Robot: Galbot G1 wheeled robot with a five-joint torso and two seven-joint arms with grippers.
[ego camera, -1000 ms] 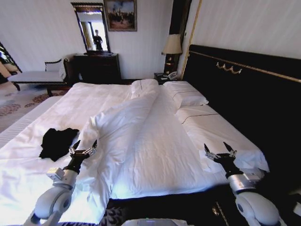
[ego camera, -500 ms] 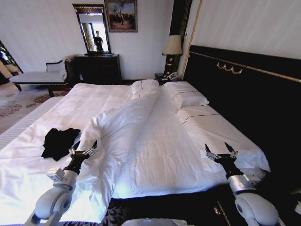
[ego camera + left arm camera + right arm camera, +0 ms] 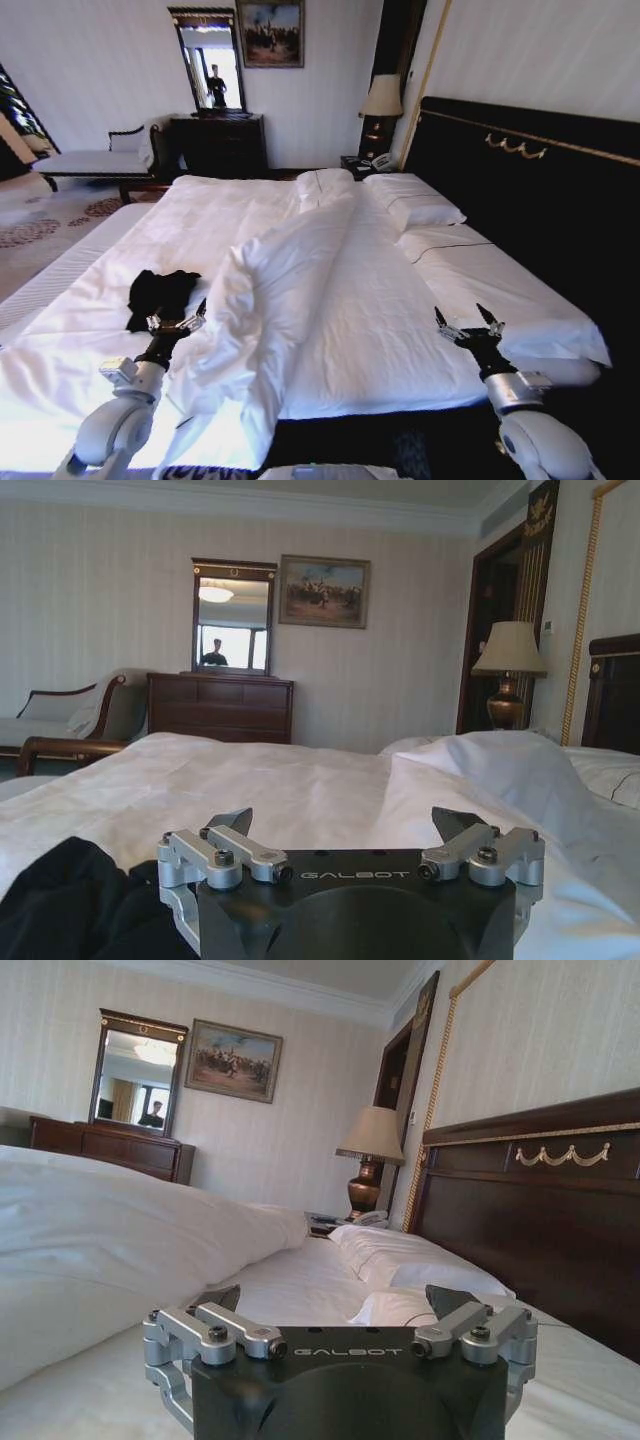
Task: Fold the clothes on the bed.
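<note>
Clearly the left hand (image 3: 178, 322) is nearer: the black T-shirt (image 3: 160, 296) lies crumpled on the bed (image 3: 340, 300) just beyond it, slightly left. Both hands are spread wide and empty; the right hand (image 3: 468, 328) hovers far off near the headboard side.

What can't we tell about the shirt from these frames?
- Head view: the black T-shirt is a crumpled heap; lettering and sleeves unreadable, near edge behind the left claw.
- Left wrist view: T-shirt cut off by the frame edge.
- The duvet ridge hides the sheet behind it.
</note>
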